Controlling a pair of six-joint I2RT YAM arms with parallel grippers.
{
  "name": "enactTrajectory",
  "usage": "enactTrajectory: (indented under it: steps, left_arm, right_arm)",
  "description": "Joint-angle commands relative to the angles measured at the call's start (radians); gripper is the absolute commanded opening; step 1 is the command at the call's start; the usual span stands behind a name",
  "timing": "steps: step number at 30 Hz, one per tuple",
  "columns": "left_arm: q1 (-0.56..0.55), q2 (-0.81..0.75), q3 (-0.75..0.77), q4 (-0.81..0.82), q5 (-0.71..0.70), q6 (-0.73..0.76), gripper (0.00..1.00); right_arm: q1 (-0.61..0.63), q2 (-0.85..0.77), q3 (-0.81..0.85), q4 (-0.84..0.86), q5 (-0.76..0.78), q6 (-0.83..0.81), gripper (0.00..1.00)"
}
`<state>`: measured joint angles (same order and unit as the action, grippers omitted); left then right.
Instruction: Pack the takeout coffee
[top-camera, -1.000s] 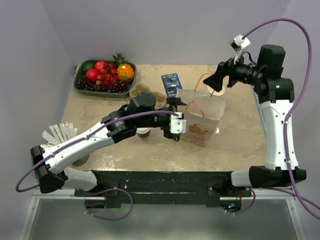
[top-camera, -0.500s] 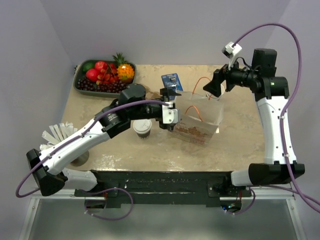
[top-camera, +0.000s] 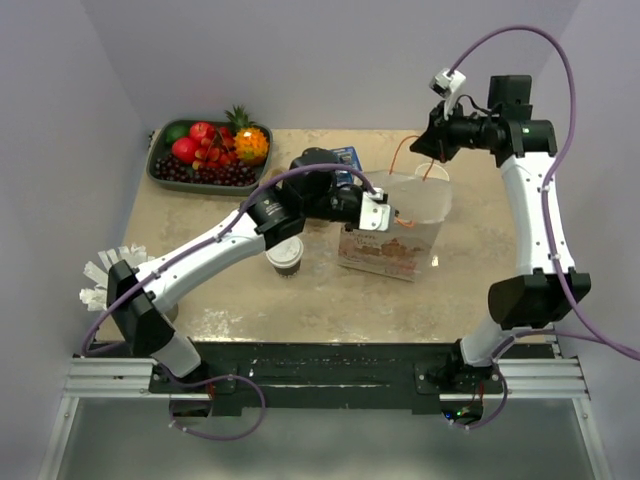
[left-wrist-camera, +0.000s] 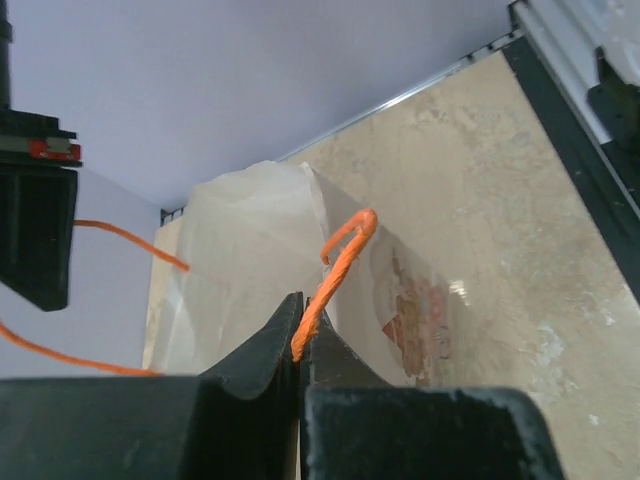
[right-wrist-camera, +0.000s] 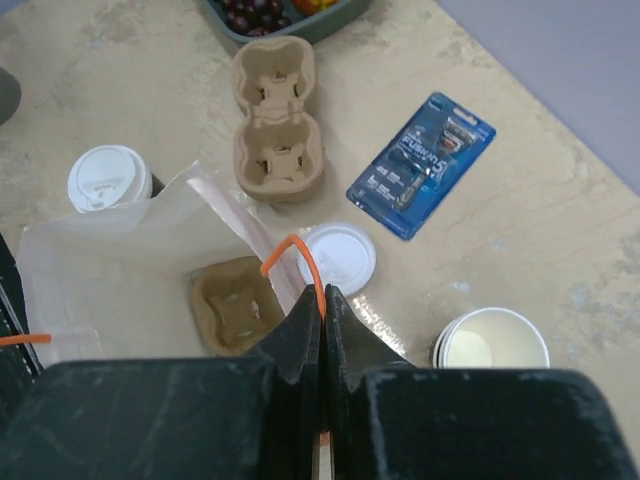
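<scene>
The takeout coffee (top-camera: 285, 255), a brown cup with a white lid, stands on the table left of the bag; the right wrist view shows the coffee (right-wrist-camera: 108, 178) just outside the bag's wall. The translucent white paper bag (top-camera: 395, 230) stands upright with two orange cord handles. My left gripper (top-camera: 376, 213) is shut on the near handle (left-wrist-camera: 340, 255); its jaws (left-wrist-camera: 300, 322) pinch the cord. My right gripper (top-camera: 428, 148) is shut on the far handle (right-wrist-camera: 300, 255), held at the bag's back rim. A pulp carrier piece (right-wrist-camera: 235, 305) lies inside the bag.
A brown two-cup pulp carrier (right-wrist-camera: 275, 120), a loose white lid (right-wrist-camera: 338, 258), a blue razor pack (right-wrist-camera: 422, 165) and a stack of lidless cups (right-wrist-camera: 492, 343) lie behind the bag. A fruit tray (top-camera: 160, 165) sits back left. White fanned items (top-camera: 110, 270) lie at the left edge.
Both grippers went from open to shut, each on an orange handle. The left arm moved right and back over the bag's front rim; the right arm moved left and back.
</scene>
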<state>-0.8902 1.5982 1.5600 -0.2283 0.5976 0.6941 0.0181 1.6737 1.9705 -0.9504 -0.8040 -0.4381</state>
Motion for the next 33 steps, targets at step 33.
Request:
enactTrajectory:
  steps: [33]
  left_arm:
    - [-0.062,-0.304,-0.074,-0.114,0.113,-0.221,0.0]
  right_arm:
    - [0.347,-0.346,-0.075,-0.105,0.097,0.113,0.0]
